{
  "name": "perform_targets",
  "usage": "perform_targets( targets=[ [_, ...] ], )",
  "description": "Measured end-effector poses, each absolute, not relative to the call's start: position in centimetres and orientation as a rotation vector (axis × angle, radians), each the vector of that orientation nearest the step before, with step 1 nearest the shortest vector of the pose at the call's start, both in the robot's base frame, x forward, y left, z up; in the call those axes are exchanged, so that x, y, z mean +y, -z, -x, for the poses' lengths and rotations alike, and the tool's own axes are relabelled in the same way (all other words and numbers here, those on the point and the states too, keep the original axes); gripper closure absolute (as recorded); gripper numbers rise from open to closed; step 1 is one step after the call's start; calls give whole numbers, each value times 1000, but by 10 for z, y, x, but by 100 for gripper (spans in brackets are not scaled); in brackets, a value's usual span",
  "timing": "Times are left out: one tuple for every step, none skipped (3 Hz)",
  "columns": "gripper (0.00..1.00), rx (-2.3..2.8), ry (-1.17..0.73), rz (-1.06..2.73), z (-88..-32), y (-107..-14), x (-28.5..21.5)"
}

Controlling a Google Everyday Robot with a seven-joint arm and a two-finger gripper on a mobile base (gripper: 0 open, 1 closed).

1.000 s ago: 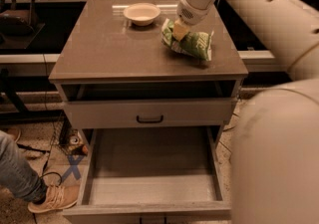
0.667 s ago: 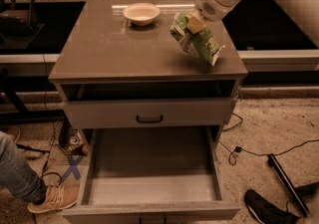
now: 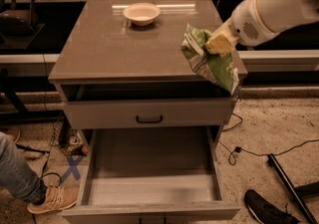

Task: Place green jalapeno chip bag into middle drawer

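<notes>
Green chip bag (image 3: pixel 220 72) in pincer (image 3: pixel 218 44) | tabletop (image 3: pixel 124 51) right edge | drawer (image 3: pixel 149 190) open

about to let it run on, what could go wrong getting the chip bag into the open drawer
1. The gripper pinches the green jalapeno chip bag near its top, the rest hanging loose; it may slip out.
2. The bag hangs at the right front corner of the cabinet top; lowering it could snag it there.
3. The open drawer lies lower and further left in view; an early release would likely miss it.
</notes>
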State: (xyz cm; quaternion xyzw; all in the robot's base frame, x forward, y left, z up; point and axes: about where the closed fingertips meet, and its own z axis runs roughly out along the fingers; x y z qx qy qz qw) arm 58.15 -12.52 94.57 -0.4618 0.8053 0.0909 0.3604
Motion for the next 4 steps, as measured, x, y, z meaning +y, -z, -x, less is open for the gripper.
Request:
perform_targets(
  targets=[
    [100,2062,-312,1162,-565,-950,-129],
    [100,2062,-312,1162,-565,-950,-129],
    [100,2112,-314,1157,-561,-925,-132],
    [100,2192,-303,1147,-549,-874,-136]
  ],
)
